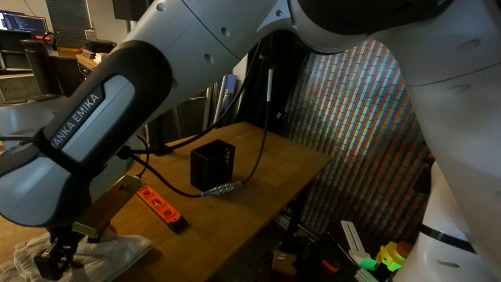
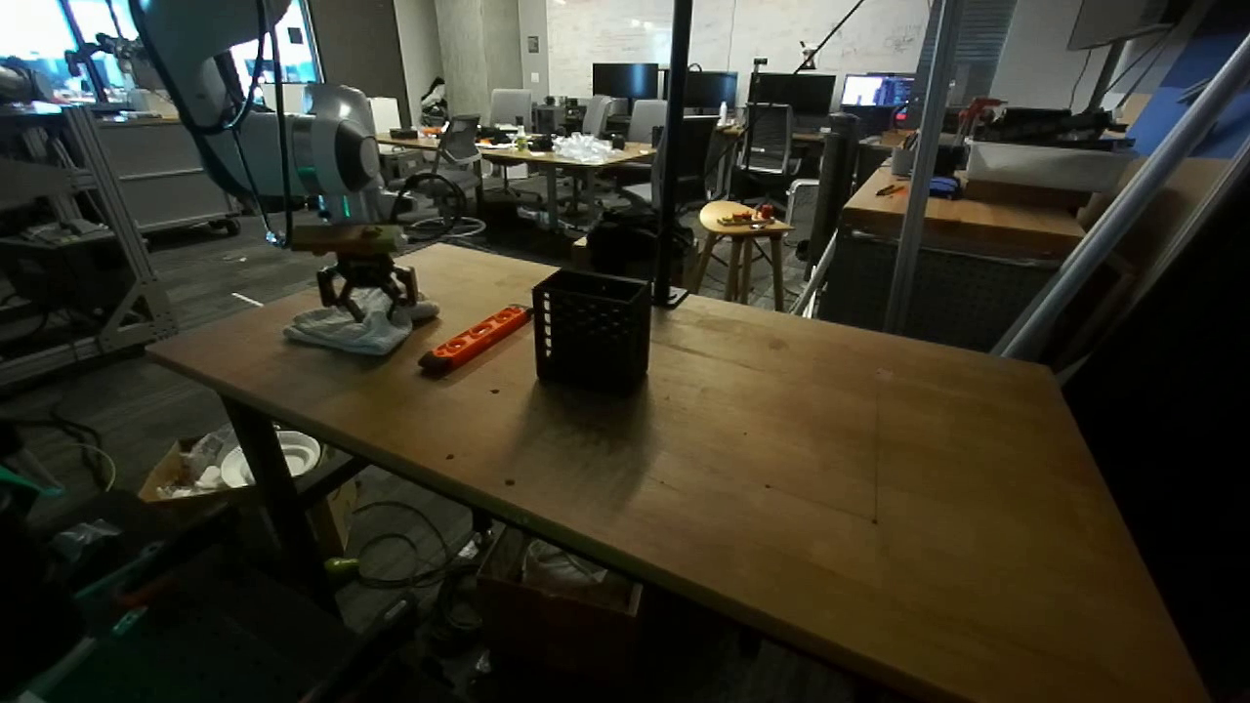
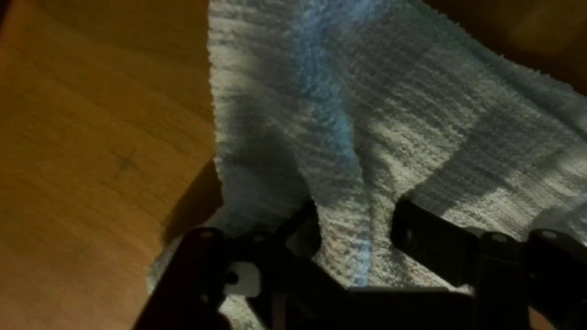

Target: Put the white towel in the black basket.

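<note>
The white towel (image 1: 117, 254) lies crumpled on the wooden table under my gripper; it also shows in an exterior view (image 2: 337, 335) and fills much of the wrist view (image 3: 431, 101). The black basket (image 1: 209, 166) stands upright on the table, apart from the towel; it also shows in an exterior view (image 2: 592, 337). My gripper (image 2: 376, 308) points down with its fingers at the towel. In the wrist view the fingers (image 3: 357, 224) stand apart, with a raised towel fold between them and gaps visible. The basket's inside bottom is hidden.
An orange level (image 2: 476, 339) lies on the table (image 2: 801, 469) between towel and basket; it also shows in an exterior view (image 1: 160, 207). A black pole (image 2: 674, 146) stands at the table's far edge behind the basket. The arm's cable (image 1: 221, 190) hangs in front of the basket.
</note>
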`<state>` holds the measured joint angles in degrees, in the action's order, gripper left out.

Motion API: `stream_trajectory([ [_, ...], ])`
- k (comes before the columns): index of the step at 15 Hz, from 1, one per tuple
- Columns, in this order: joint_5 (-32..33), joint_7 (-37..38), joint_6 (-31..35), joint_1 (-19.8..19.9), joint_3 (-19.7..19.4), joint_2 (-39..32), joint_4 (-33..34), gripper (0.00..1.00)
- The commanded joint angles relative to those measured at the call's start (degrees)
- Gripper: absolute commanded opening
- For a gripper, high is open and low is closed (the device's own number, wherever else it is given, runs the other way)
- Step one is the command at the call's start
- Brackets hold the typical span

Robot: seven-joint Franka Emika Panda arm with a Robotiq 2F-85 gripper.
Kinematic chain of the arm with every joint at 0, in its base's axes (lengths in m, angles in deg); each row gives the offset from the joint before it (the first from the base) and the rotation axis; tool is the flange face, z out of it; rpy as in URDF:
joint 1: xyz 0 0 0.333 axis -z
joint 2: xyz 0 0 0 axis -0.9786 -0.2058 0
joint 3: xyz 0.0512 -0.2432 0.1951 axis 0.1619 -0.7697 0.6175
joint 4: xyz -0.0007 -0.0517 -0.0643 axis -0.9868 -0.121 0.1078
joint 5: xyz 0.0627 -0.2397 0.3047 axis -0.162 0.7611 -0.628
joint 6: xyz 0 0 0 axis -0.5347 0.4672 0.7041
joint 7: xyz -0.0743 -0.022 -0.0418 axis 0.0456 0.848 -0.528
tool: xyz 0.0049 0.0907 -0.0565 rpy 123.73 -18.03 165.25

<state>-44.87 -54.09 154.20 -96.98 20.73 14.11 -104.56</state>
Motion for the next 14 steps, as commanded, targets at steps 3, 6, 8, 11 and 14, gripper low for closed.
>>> stream_trajectory([
  [3,-1.0,-1.0,0.0,-0.9,-0.5,-0.5,0.8,0.02],
  [6,-0.7,-0.4,-0.4,-1.3,-0.8,0.3,0.5,0.03],
  [8,-0.2,0.2,-0.7,-1.6,-1.3,1.4,0.1,0.00],
  [11,0.8,1.3,-2.0,-2.0,-2.6,4.5,-1.3,0.00],
  [14,1.9,2.2,-4.0,-1.9,-4.1,8.4,-3.3,0.01],
])
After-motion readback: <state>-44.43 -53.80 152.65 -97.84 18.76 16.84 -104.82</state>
